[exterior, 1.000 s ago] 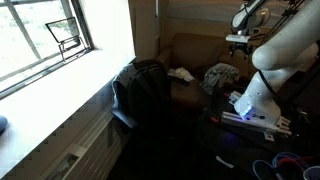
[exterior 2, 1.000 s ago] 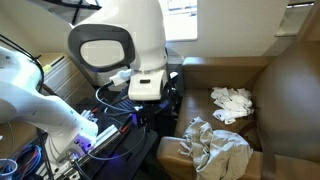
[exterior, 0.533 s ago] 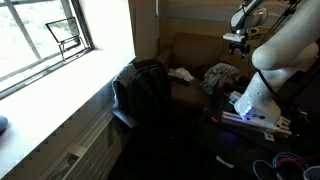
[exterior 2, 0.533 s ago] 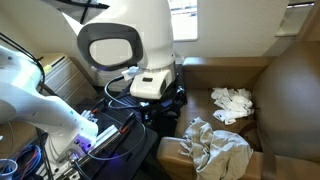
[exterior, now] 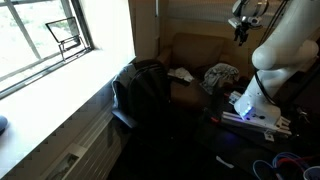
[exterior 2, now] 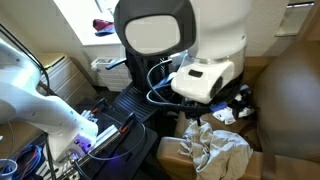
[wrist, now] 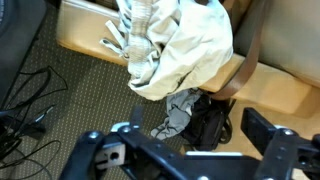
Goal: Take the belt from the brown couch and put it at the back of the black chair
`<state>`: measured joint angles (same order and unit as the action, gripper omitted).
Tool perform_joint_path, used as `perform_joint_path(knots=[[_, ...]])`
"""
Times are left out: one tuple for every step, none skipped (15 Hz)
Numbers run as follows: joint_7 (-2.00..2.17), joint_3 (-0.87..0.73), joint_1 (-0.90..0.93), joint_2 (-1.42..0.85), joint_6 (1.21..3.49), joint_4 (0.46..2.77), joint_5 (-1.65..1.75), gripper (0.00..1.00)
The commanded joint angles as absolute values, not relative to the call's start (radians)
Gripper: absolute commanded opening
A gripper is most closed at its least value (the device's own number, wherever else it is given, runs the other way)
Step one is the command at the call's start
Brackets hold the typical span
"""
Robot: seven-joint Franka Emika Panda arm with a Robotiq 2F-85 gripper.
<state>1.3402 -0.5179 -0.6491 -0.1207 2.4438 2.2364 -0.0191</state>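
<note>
In the wrist view a brown belt (wrist: 250,58) curves down the edge of the brown couch (wrist: 285,60), beside a heap of cream clothes (wrist: 175,45). My gripper (wrist: 178,140) is open and empty, high above them, with both fingers showing at the bottom of the view. In an exterior view the gripper (exterior: 241,30) hangs above the couch (exterior: 190,55) near the clothes heap (exterior: 222,75). The black chair (exterior: 138,92) stands in front of the couch, near the window. The belt can be made out in one exterior view.
A grey cloth and a black item (wrist: 195,120) lie on the floor below the couch edge. A white cloth (exterior: 181,74) lies on the couch seat. Cables (wrist: 25,100) trail over the carpet. The robot base and electronics (exterior: 255,110) stand beside the couch.
The arm has swung toward the couch. In one exterior view its wrist moved far to the right and now hides part of the white cloth. The gripper rose slightly.
</note>
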Motion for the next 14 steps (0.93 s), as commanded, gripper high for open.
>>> perform_joint_path(knots=[[1.368, -0.539, -0.633, -0.165, 2.443, 2.199, -0.025, 1.0], [1.388, -0.542, -0.631, -0.2, 2.443, 2.175, -0.026, 1.0], [1.398, -0.542, -0.628, -0.224, 2.444, 2.162, -0.027, 1.0], [1.371, -0.536, -0.625, -0.237, 2.471, 2.167, -0.028, 1.0], [1.359, -0.526, -0.628, -0.269, 2.466, 2.136, -0.056, 1.0], [1.278, -0.5, -0.646, -0.336, 2.445, 2.072, -0.098, 1.0], [1.276, -0.491, -0.652, -0.414, 2.453, 2.006, -0.133, 1.0], [1.303, -0.494, -0.648, -0.473, 2.444, 1.949, -0.145, 1.0], [1.46, -0.495, -0.646, -0.519, 2.471, 1.913, -0.13, 1.0], [1.494, -0.489, -0.653, -0.576, 2.48, 1.86, -0.161, 1.0], [1.558, -0.483, -0.657, -0.639, 2.476, 1.798, -0.182, 1.0], [1.609, -0.494, -0.648, -0.705, 2.475, 1.739, -0.216, 1.0], [1.677, -0.487, -0.647, -0.766, 2.465, 1.679, -0.24, 1.0], [1.744, -0.484, -0.647, -0.825, 2.456, 1.618, -0.261, 1.0]])
